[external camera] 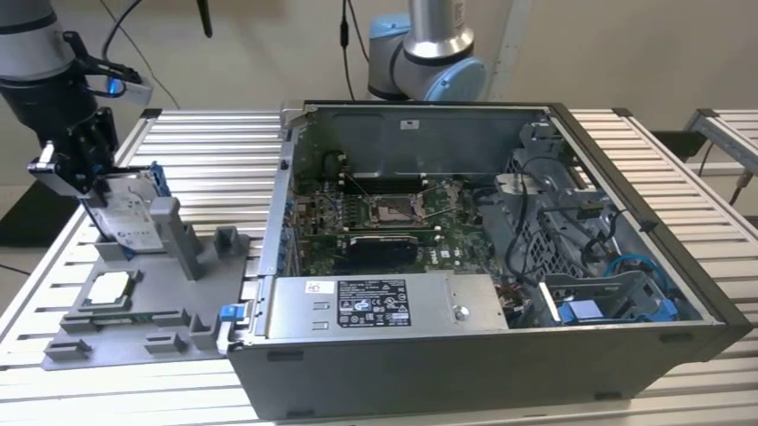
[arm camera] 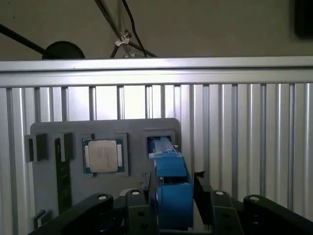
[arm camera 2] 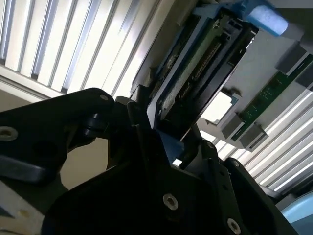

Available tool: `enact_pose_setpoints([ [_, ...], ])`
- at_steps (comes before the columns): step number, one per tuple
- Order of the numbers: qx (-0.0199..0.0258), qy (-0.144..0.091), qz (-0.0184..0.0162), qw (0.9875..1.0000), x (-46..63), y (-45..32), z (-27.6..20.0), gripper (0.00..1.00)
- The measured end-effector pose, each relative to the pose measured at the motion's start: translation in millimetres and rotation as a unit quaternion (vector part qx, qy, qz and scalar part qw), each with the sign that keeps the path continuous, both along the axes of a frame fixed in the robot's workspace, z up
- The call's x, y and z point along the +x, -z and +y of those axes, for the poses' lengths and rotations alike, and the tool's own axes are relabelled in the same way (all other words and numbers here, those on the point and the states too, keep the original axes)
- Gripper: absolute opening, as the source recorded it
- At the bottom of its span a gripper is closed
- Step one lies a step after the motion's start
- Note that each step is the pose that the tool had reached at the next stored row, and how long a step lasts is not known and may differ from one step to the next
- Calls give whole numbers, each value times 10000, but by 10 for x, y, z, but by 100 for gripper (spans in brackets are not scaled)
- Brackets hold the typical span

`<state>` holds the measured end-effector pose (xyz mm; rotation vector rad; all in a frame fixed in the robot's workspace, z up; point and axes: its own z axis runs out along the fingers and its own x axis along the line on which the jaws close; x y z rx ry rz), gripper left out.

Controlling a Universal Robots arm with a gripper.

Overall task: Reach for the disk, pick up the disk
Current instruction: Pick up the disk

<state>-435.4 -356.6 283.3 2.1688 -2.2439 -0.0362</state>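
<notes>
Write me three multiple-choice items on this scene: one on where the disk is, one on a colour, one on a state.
1. Where is the disk?
A) in the grey fixture beside the computer case
B) inside the case
C) on top of the case

2. What colour is the bracket around the disk?
A) red
B) yellow
C) blue

3. In what state is the computer case?
A) closed
B) open, its inside showing
C) turned upside down

Answers:
1. A: it stands on edge in the fixture, at the exterior view's left of the case, with the gripper at its upper end.
2. C: the first wrist view shows the bracket blue.
3. B: the exterior view looks straight onto its boards and cables.
</notes>
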Motion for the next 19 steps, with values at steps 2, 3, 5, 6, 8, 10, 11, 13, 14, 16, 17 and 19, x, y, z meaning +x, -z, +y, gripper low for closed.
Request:
enact_pose_setpoints([
  [2,0,-1,0,10000,0,2,-38,100],
  [3,1,0,0,10000,0,5,-45,100],
  [5,7,0,-1,10000,0,25,-46,100],
  [6,14,0,0,10000,0,33,-47,100],
  [8,33,0,1,10000,-1,41,-46,100],
  [10,47,0,0,10000,0,48,-43,100],
  [11,52,-1,-1,10000,0,53,-42,100],
  [13,56,-3,-1,10000,0,68,-42,100],
  [14,56,-4,-1,10000,0,76,-42,100],
  [16,57,-10,0,10000,0,95,-43,100],
  [17,58,-16,-1,10000,0,99,-42,100],
  [19,60,-43,-2,10000,-1,110,-43,100],
])
